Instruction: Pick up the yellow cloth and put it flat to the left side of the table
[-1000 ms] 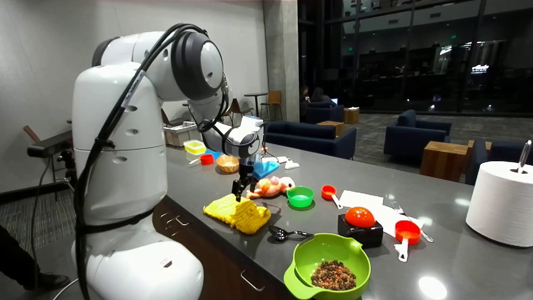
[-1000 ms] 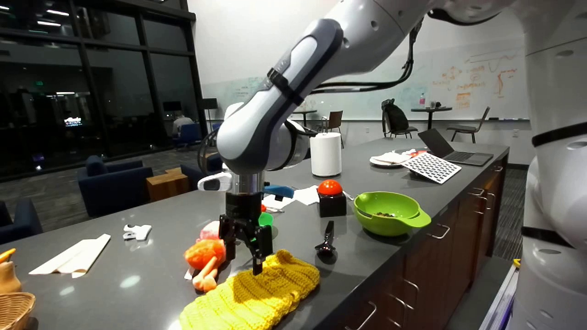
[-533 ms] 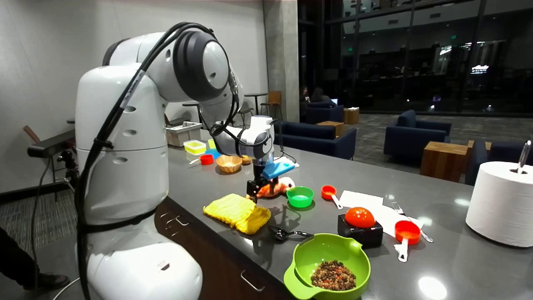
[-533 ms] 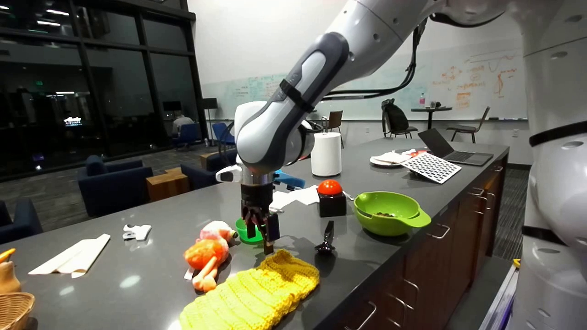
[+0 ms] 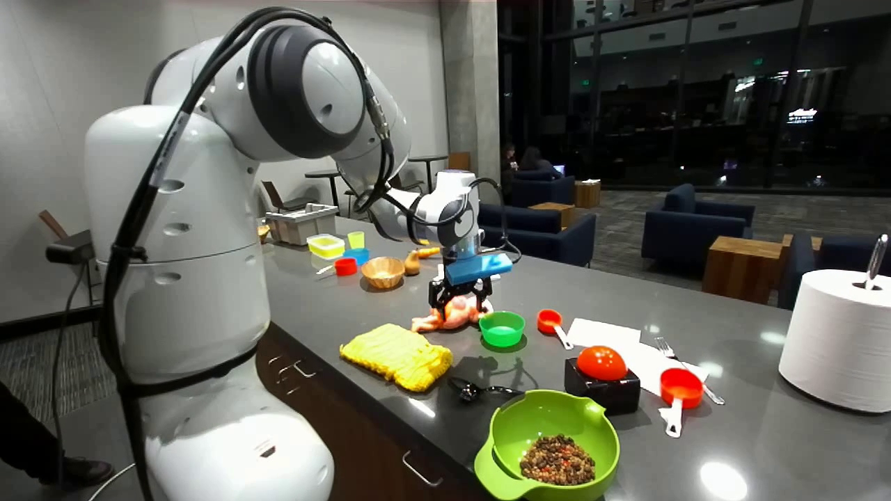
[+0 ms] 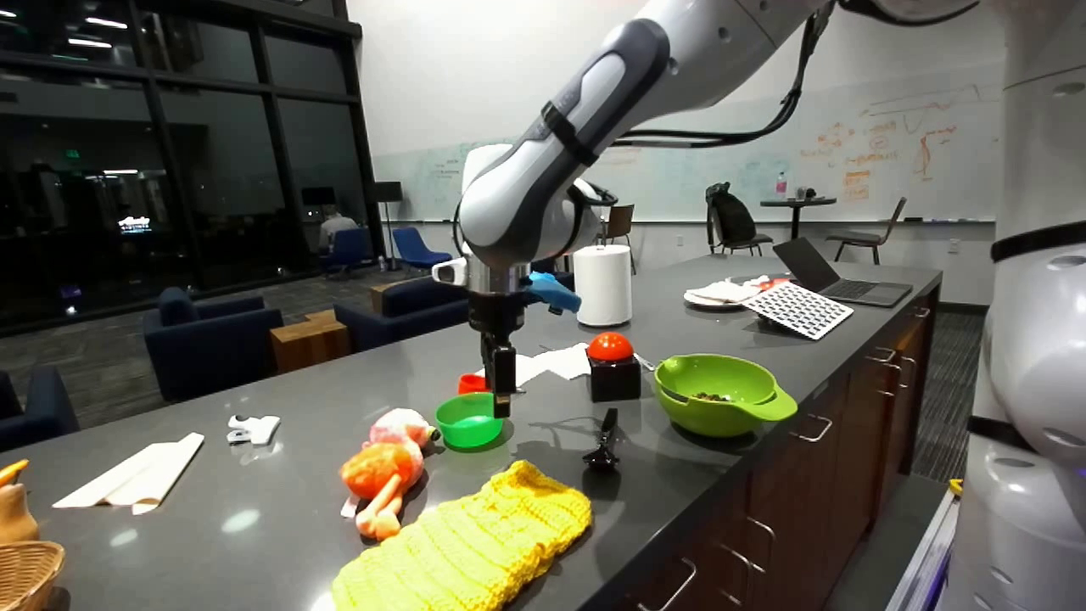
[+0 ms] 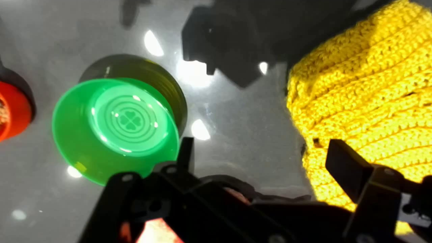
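Table (image 6: pixel 280 475): long, grey, crowded; the cloth (image 6: pixel 471 547) rests on it near the edge over the drawers (image 6: pixel 802 488), mostly flat, one end a little rumpled.
Arm (image 5: pixel 216 209): the only one here, reaching out past the cloth, so no nearer arm to choose.
Cloth: long axis roughly along the drawer edge. Whether it already lies where it's wanted, I can't tell.
Cloth from jaws: lower, and back toward the drawer edge; in the wrist view it takes up the right side, one finger (image 7: pixel 347 168) crossing its border. If it still needs lifting, I'd say the move is sideways first, then down.
Gripper (image 7: pixel 261 147): hanging in the air, jaws spread wide, nothing between them; both exterior views show it apart from the cloth.
Toy (image 5: pixel 459 313): just beside the cloth, partly hidden behind the gripper in an exterior view; I'd guess a straight drop could catch this instead of fabric.
Bowl (image 7: pixel 72 130): small, green, away from the cloth, with the other finger overlapping its rim in the wrist view.
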### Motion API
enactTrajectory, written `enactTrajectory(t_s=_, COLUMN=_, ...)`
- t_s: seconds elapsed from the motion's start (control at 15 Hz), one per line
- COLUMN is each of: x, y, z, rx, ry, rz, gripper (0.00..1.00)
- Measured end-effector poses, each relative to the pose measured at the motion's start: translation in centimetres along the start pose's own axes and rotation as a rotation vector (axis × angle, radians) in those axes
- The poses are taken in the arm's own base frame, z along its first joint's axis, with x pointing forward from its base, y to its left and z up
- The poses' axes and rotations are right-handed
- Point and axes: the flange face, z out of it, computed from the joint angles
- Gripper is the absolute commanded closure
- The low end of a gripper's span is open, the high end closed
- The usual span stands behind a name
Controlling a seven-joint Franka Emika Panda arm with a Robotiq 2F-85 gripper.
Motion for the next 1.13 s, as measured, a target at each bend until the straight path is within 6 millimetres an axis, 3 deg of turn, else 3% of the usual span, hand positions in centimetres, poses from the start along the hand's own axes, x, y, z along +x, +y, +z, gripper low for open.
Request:
enactTrajectory(t_s=0.6, x=-6.9, y=5.7, z=-6.7, rx=-0.094, ry=0.045, rz=0.512, gripper=0.0)
enactTrajectory(t_s=0.87, x=-9.8, y=7.7, z=-8.6, rx=-0.133, ry=0.045, rz=0.696, gripper=0.0)
enactTrajectory(t_s=1.13, x=-11.2, y=8.4, z=-9.8, rx=-0.127, ry=0.037, rz=0.787, gripper=0.0)
